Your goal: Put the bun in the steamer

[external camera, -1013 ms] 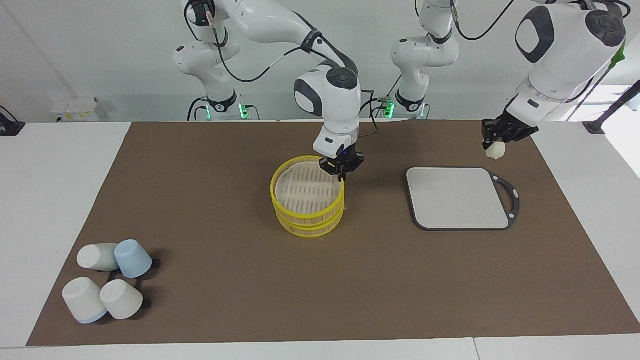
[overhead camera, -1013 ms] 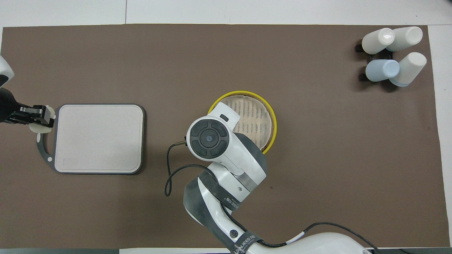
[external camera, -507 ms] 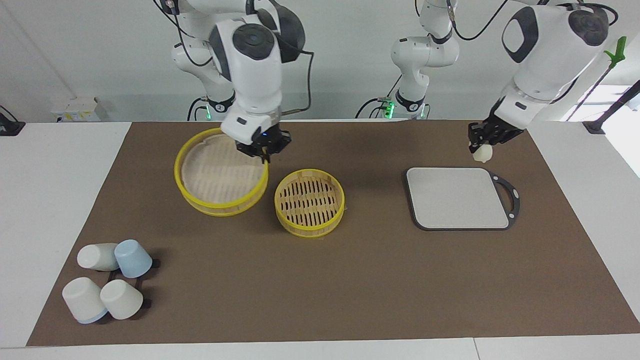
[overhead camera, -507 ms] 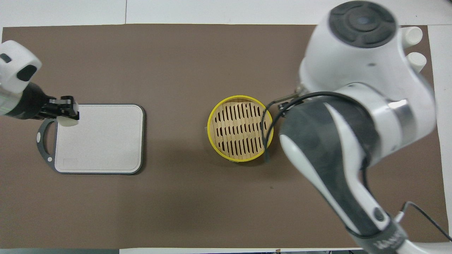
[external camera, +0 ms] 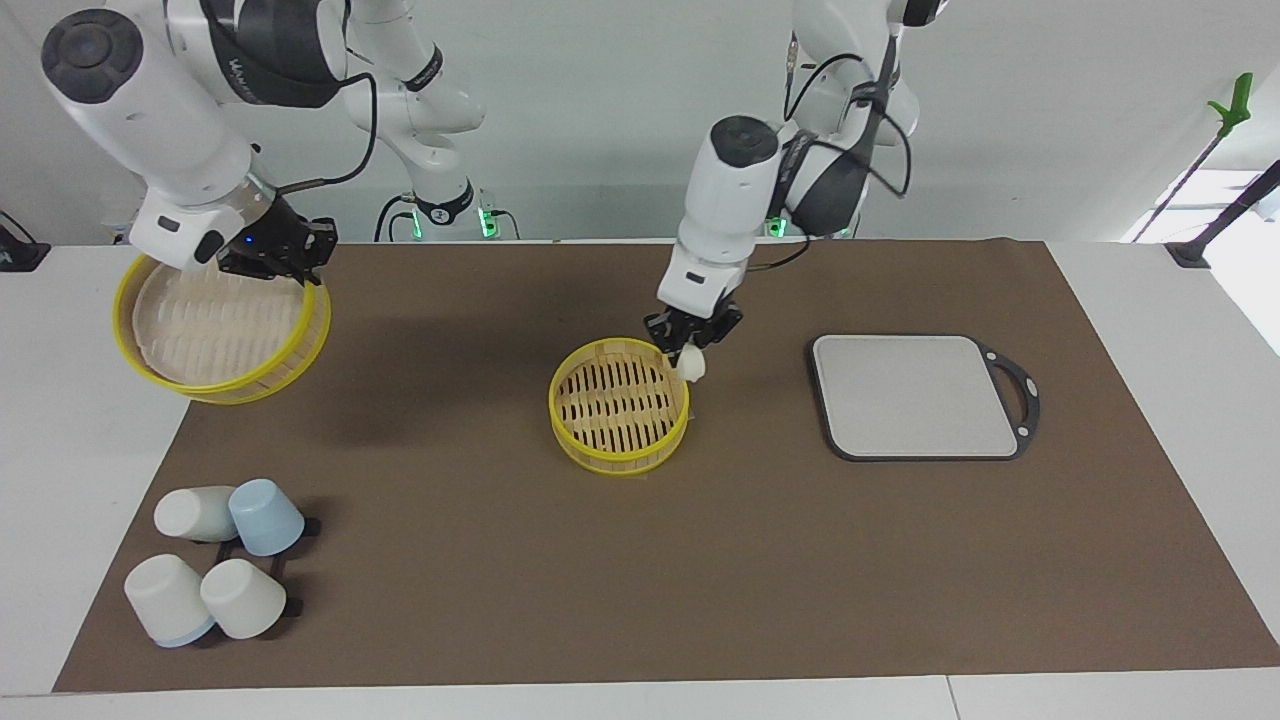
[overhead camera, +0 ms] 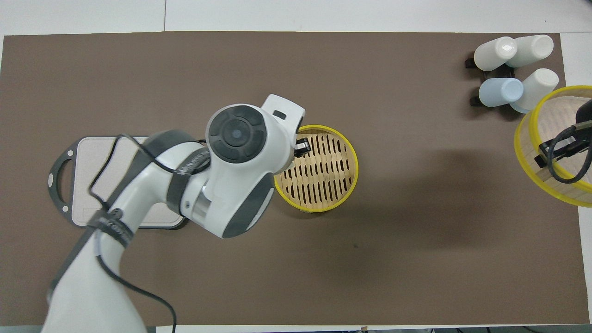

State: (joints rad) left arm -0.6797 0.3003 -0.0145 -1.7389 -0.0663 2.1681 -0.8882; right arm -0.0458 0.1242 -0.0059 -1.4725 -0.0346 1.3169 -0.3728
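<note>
Lid (overhead camera: 555,143) cut off at edge

Both arms are showing glossy white shells with dark grey joint caps and bands. Black cables are looping along them, above each black pincer. A blue light is glowing just above the right gripper (external camera: 285,262); green lights are shining at the bases.

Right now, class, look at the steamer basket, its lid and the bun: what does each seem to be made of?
Steamer basket: likely bamboo or wood, matt tan slats with dark gaps; the glossy yellow rim could be paint or plastic.
Lid, held up by the right gripper: paler slats, same yellow rim.
Bun, in the left gripper: smooth, cream-white, rounded; real dough or a soft replica, I cannot tell.
</note>
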